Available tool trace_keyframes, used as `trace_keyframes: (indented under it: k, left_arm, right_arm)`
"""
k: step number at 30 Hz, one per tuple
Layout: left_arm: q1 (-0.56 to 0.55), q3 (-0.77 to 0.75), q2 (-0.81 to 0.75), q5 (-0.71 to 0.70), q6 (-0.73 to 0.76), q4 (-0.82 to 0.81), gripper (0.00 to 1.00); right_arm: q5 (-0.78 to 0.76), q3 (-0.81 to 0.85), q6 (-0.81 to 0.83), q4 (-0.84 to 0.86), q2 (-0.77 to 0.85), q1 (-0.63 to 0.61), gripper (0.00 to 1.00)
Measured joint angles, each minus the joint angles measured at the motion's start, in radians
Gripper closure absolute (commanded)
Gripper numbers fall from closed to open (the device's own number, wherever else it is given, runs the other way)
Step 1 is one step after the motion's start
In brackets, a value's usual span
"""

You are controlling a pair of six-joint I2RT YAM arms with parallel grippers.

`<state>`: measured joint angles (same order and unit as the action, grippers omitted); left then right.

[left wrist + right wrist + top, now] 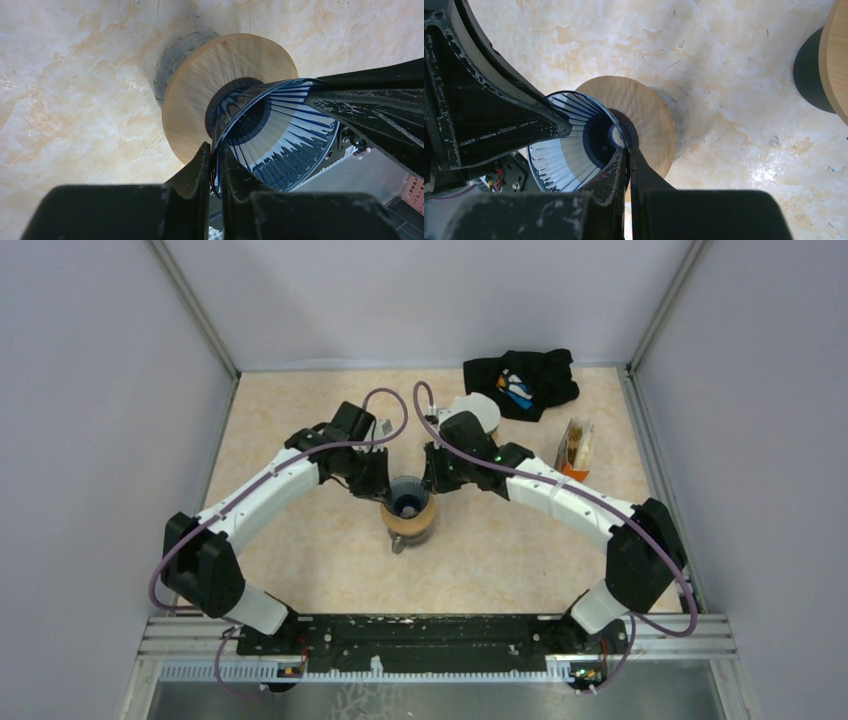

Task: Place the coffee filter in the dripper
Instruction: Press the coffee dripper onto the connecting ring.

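The dripper [408,508] is a ribbed glass cone with a round wooden collar, standing mid-table. My left gripper [385,488] is shut on the cone's rim from the left; in the left wrist view its fingers [200,165] pinch the glass edge of the dripper [280,135]. My right gripper [435,485] is shut on the opposite rim; in the right wrist view its fingers [611,175] clamp the dripper [569,150] above the wooden collar [649,120]. I see no coffee filter inside the cone. A brown and white upright pack [575,448] stands at the right; I cannot tell whether it holds filters.
A black cloth [520,380] lies at the back right. In the right wrist view a second wooden disc on a dark base [824,55] shows at the upper right edge. Grey walls enclose the beige table [300,570] on three sides.
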<state>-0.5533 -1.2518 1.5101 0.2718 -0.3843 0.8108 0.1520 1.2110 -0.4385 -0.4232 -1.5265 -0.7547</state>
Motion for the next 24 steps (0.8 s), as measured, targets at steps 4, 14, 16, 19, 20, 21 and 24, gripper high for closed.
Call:
trace_keyframes:
  k: [4, 14, 16, 19, 20, 21, 24]
  left_arm:
    - [0.001, 0.011, -0.001, -0.003, -0.01, -0.019, 0.86]
    - [-0.005, 0.022, -0.008, -0.011, -0.011, -0.023, 0.76]
    - [-0.007, 0.022, -0.008, -0.018, -0.011, -0.015, 0.71]
    - [-0.007, 0.021, -0.008, -0.035, -0.011, -0.01, 0.63]
    - [-0.007, 0.02, -0.008, -0.044, -0.011, -0.006, 0.61]
    - [-0.007, 0.019, -0.009, -0.052, -0.013, -0.004, 0.58]
    - [-0.007, 0.014, -0.015, -0.076, -0.016, 0.005, 0.52]
  right_arm:
    - [-0.011, -0.013, 0.0, 0.02, -0.003, 0.0, 1.0]
    - [-0.015, -0.04, 0.001, 0.053, 0.016, -0.008, 0.96]
    - [-0.016, -0.039, 0.001, 0.048, 0.018, -0.013, 0.9]
    - [-0.019, -0.034, 0.006, 0.023, 0.024, -0.017, 0.84]
    - [-0.019, -0.032, 0.006, 0.017, 0.024, -0.018, 0.81]
    - [-0.023, -0.027, 0.008, 0.004, 0.025, -0.018, 0.79]
    - [-0.034, -0.005, 0.011, -0.036, 0.028, -0.02, 0.72]
